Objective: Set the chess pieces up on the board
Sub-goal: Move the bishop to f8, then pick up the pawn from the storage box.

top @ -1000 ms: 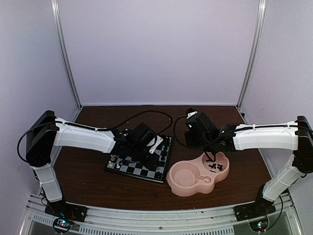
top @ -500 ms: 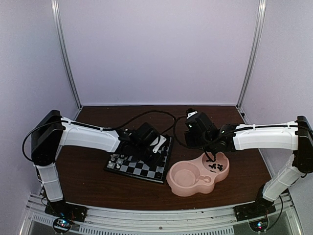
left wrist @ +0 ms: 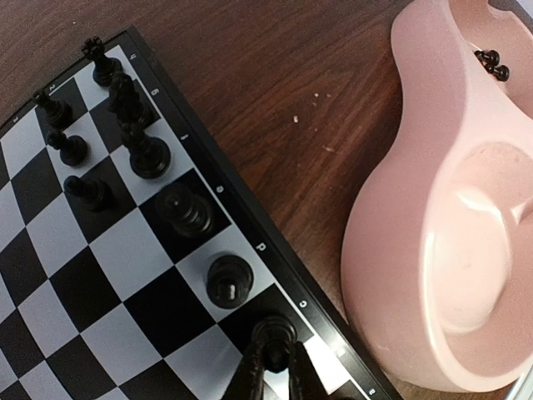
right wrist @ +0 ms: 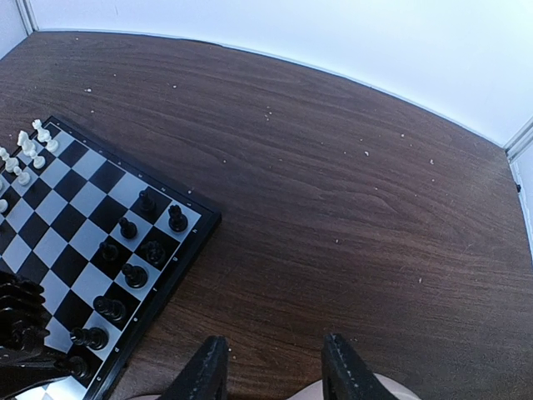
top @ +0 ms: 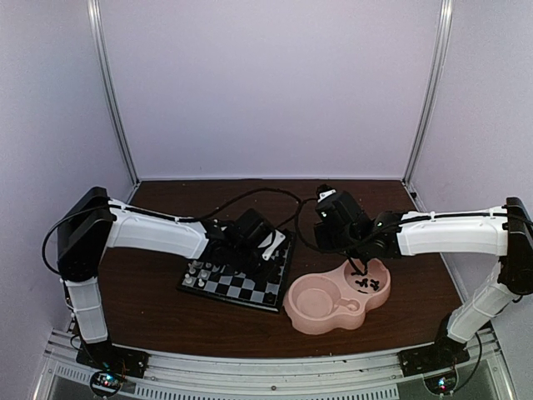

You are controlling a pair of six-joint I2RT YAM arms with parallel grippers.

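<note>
Table (top: 150, 292): dark brown wood grain, filling the lower half of the top view.
Board (top: 250, 292): flat on the table at lower centre-left, set at a slant, just beside the pink dish.
Black pieces (left wrist: 229, 279): upright along the board edge nearest the dish.
White pieces (right wrist: 29, 150): clustered at the opposite edge.
Left gripper (left wrist: 275, 354): fingers pinched on one black piece (left wrist: 273, 333) on an edge square.
Right gripper (right wrist: 275, 375): fingers parted, nothing between them, above the dish.
Pink dish (top: 304, 321): lower centre-right; loose black pieces (top: 365, 284) in its smaller bowl.
Walls (top: 266, 83): pale lilac, with metal uprights (top: 112, 92) at the rear corners.
</note>
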